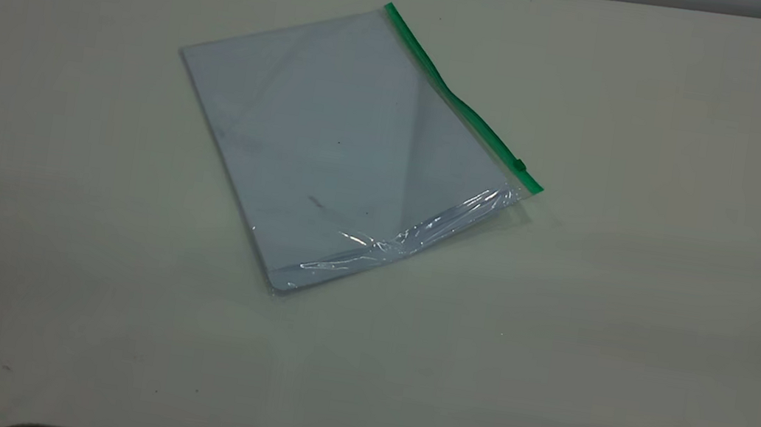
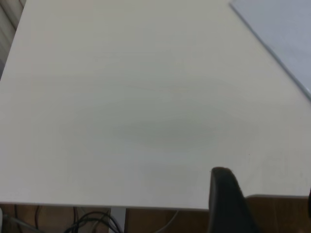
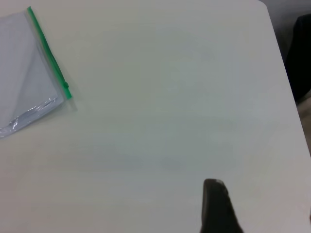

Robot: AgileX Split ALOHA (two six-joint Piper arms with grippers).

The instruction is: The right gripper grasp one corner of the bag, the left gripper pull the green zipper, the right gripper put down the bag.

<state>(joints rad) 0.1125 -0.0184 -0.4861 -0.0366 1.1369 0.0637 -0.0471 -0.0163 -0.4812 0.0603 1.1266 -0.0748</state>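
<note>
On the table [image 1: 670,321], the bag [image 1: 345,149] lies flat, nothing gripped.
I see its green zipper [image 1: 463,102] angled toward my four o'clock, perhaps easing the right gripper [image 3: 218,208]; both jaws part open.

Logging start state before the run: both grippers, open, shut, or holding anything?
Left gripper: part open, holding nothing visible.
Right gripper: likewise, part open.
</note>
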